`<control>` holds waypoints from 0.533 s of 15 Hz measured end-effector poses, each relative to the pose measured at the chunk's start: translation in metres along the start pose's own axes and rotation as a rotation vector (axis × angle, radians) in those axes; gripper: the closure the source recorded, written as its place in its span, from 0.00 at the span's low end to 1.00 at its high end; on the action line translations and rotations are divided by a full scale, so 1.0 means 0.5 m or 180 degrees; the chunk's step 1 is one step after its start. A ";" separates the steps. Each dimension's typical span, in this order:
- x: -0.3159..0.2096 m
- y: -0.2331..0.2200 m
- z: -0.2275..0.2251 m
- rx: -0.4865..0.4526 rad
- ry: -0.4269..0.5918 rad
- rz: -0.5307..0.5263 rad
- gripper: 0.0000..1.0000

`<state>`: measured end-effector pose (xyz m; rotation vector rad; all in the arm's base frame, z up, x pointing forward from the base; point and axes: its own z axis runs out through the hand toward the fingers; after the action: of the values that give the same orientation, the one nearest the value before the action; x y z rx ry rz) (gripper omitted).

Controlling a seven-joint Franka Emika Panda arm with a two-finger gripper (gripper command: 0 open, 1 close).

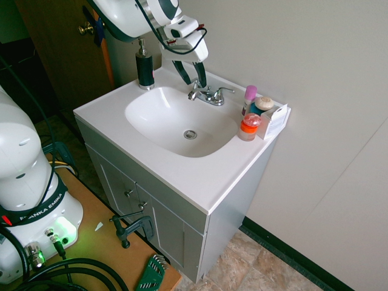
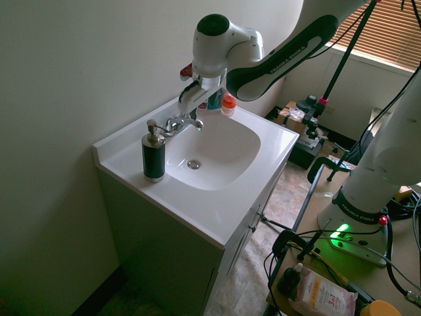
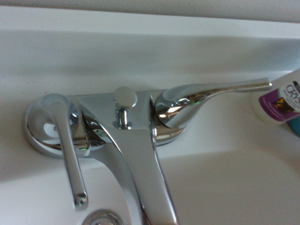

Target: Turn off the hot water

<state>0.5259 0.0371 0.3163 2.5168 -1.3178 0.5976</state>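
Just above the faucet's left side, the gripper (image 1: 195, 85) hangs with its fingers apart and nothing between them, apparently lined up to push the hot water lever (image 3: 65, 145), which is swung forward toward the basin while the right-hand lever (image 3: 211, 91) lies sideways. No stream leaves the spout (image 3: 140, 178) into the sink (image 1: 151, 130).

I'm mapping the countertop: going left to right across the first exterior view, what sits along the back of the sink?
Dark soap dispenser → gripper → chrome faucet → pink-capped bottle → orange-lidded jar → white box.
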 end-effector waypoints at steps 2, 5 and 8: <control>-0.001 -0.023 0.026 0.0019 -0.0009 -0.0006 0.00; 0.007 -0.053 0.040 0.0049 0.0002 0.0000 0.00; -0.001 -0.086 0.035 0.0127 -0.0021 -0.0004 0.00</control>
<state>0.5655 0.0550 0.2996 2.5531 -1.3193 0.6219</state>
